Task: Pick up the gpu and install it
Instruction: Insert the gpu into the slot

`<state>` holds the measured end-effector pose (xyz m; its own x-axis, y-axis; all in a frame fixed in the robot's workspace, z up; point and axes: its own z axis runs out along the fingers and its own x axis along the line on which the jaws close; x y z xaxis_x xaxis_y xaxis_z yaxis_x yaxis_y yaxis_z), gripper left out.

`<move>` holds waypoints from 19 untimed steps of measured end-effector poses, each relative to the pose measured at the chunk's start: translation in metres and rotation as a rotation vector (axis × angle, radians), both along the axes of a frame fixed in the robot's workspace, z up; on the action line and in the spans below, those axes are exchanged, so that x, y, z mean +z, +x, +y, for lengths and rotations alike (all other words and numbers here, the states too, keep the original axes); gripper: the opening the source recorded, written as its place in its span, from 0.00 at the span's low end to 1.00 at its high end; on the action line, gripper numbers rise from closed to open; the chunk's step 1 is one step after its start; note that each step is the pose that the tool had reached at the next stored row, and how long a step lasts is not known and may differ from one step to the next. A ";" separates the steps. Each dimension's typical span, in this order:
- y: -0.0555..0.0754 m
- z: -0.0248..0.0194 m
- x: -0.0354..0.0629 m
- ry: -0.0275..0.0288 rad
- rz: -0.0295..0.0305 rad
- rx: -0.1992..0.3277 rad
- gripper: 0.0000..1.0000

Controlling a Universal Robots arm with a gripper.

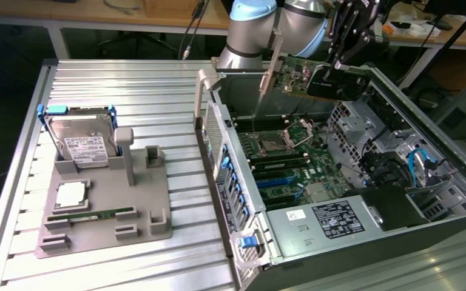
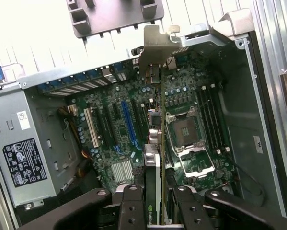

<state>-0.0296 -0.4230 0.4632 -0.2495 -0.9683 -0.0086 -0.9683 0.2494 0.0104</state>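
Note:
The gpu (image 1: 318,77), a green card with a black shroud and a silver end bracket, hangs in the air above the open computer case (image 1: 427,139). My gripper (image 1: 344,56) is shut on its upper edge. In the wrist view the gpu (image 2: 161,120) appears edge-on, its bracket (image 2: 155,45) pointing toward the case's rear wall. The black fingers (image 2: 132,203) clamp it from both sides over the motherboard (image 2: 119,120). The card hovers above the board between the blue slot (image 2: 129,120) and the CPU socket (image 2: 186,132), touching nothing.
On the aluminium table (image 1: 95,79), at the exterior view's left, a grey fixture (image 1: 107,212) holds a hard drive (image 1: 79,142), a CPU (image 1: 70,194) and a RAM stick (image 1: 91,215). The case's power supply (image 1: 330,221) and drive cage (image 1: 395,170) flank the motherboard.

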 end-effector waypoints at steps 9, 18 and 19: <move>0.000 0.0000 0.0000 -0.0001 0.0000 0.055 0.27; 0.000 0.0000 0.0000 -0.0001 0.0000 0.105 0.27; 0.000 0.0000 0.0000 0.0000 0.0000 0.115 0.27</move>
<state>-0.0296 -0.4230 0.4632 -0.1365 -0.9906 -0.0085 -0.9906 0.1364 0.0104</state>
